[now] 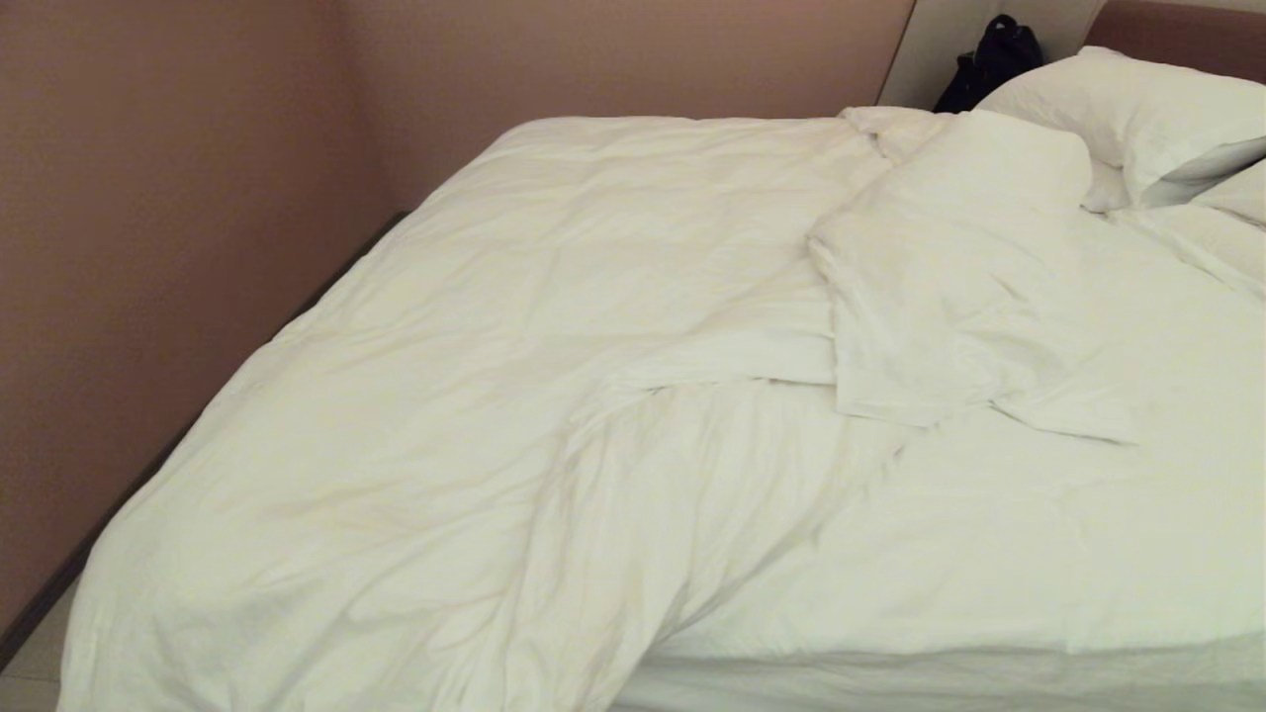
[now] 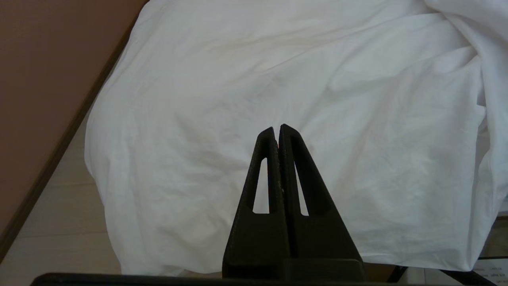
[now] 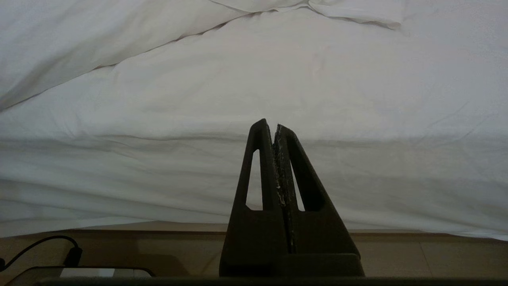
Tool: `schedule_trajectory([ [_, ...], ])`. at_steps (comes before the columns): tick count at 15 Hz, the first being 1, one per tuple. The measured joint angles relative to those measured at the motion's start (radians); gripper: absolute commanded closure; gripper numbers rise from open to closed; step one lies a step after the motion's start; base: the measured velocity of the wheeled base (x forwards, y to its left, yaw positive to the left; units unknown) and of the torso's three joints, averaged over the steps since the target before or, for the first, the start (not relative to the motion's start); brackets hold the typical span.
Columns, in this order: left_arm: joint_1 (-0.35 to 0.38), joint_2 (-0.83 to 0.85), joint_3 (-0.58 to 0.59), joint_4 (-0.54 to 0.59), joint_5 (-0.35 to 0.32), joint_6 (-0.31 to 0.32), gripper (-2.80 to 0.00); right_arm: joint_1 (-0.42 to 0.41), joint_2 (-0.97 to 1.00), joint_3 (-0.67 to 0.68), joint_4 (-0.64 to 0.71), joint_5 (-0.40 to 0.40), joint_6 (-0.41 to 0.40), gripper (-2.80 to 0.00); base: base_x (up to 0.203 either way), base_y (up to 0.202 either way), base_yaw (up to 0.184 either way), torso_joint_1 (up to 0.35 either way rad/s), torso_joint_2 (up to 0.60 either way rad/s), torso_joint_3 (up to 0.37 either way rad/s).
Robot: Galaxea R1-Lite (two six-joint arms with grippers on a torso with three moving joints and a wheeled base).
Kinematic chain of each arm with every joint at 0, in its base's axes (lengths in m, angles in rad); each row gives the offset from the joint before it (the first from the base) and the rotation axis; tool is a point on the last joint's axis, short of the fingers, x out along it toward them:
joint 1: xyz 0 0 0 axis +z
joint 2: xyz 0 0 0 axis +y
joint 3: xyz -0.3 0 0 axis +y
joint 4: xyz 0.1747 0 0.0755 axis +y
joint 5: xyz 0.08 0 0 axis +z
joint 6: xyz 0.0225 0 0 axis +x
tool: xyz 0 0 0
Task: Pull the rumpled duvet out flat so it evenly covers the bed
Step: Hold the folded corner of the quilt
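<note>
The white duvet [image 1: 475, 376] lies rumpled over the left part of the bed. One flap [image 1: 940, 277] is folded back near the pillows, leaving the mattress sheet [image 1: 1039, 554] bare at the near right. Neither arm shows in the head view. In the left wrist view my left gripper [image 2: 278, 128] is shut and empty, pointing at the duvet [image 2: 278, 79] where it hangs over the bed's near corner by the wall. In the right wrist view my right gripper [image 3: 270, 124] is shut and empty, facing the sheet-covered mattress side [image 3: 158, 178], with the duvet's edge [image 3: 79, 39] above it.
A brownish wall [image 1: 148, 247] runs close along the bed's left side, leaving a narrow strip of floor [image 2: 59, 222]. White pillows [image 1: 1137, 109] and a dark bag [image 1: 994, 59] sit at the headboard [image 1: 1177, 30]. A black cable [image 3: 71, 254] lies low beside my right arm.
</note>
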State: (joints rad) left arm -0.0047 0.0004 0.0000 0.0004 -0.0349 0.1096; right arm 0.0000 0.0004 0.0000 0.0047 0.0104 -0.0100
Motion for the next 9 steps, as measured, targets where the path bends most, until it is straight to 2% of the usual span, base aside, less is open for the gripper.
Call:
schedule_trajectory([
  [9, 0.0, 0.0, 0.0, 0.004, 0.009, -0.04, 0.0, 0.0, 0.0, 0.0, 0.0, 0.0, 0.0, 0.0, 0.0, 0.0, 0.0, 0.0, 0.0, 0.0],
])
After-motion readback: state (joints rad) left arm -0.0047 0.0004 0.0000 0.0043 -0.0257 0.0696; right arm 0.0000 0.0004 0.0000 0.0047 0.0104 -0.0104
